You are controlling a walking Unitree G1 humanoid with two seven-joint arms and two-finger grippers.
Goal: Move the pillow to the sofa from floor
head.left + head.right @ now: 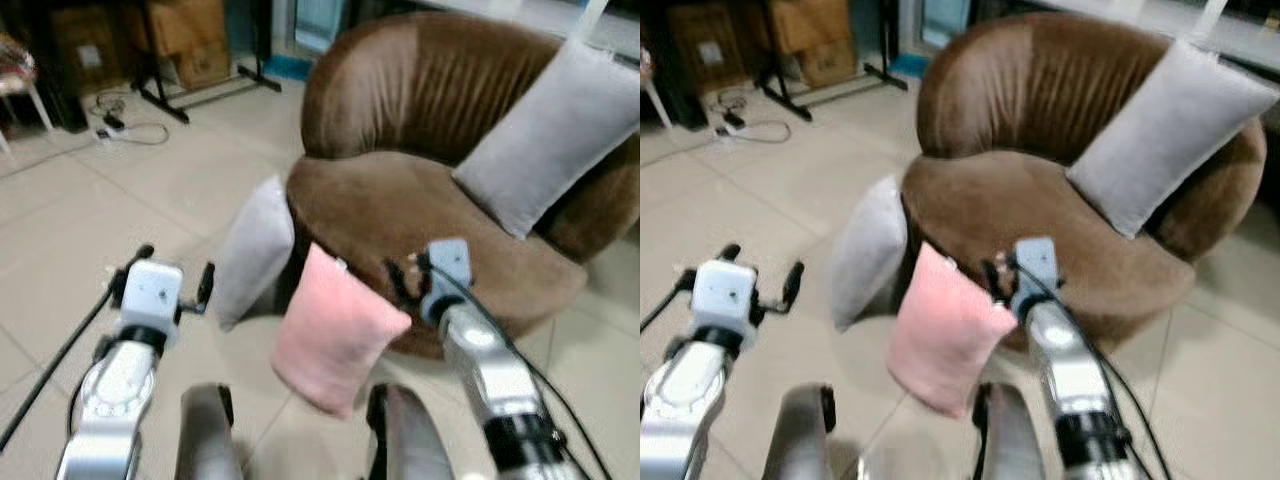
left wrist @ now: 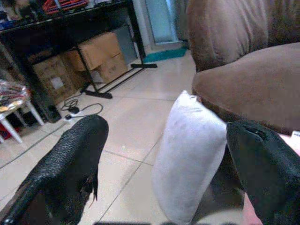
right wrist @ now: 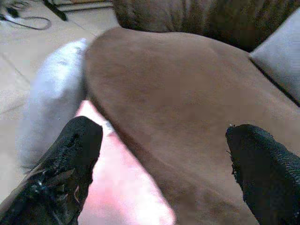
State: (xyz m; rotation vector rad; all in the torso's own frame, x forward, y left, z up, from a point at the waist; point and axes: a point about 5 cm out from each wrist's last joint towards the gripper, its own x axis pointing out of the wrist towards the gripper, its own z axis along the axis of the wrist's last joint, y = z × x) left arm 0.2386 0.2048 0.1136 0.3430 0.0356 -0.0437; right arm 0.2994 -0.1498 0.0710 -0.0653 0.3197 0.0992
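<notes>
Pillows lean against the sofa's front: a pink pillow [image 1: 335,335] stands tilted on the floor [image 1: 90,220], its upper edge touching the brown sofa [image 1: 400,200] seat's front edge, and a grey pillow [image 1: 255,250] stands just beside it on the robot's left, also propped against the sofa's rounded front. A second, larger grey cushion [image 1: 550,135] leans on the sofa's backrest toward the right, resting on the seat.

The right gripper [image 3: 164,154] hovers above the seat's front edge, right over the pink pillow's top corner; its jaws are spread wide and hold nothing, with the pink pillow and the seat showing between the two black fingers [image 3: 70,159]. In the head views the right arm reaches forward with its wrist just beside the pink pillow's upper right corner.

The left gripper [image 2: 166,154] is held out over the floor, near the grey pillow but apart from it; its jaws are likewise spread wide and empty, and the grey pillow shows between them in the wrist view.

Beyond, cardboard boxes [image 1: 190,40] sit under a black rack [image 2: 84,56], with a cable [image 1: 130,130] lying on the tiles
</notes>
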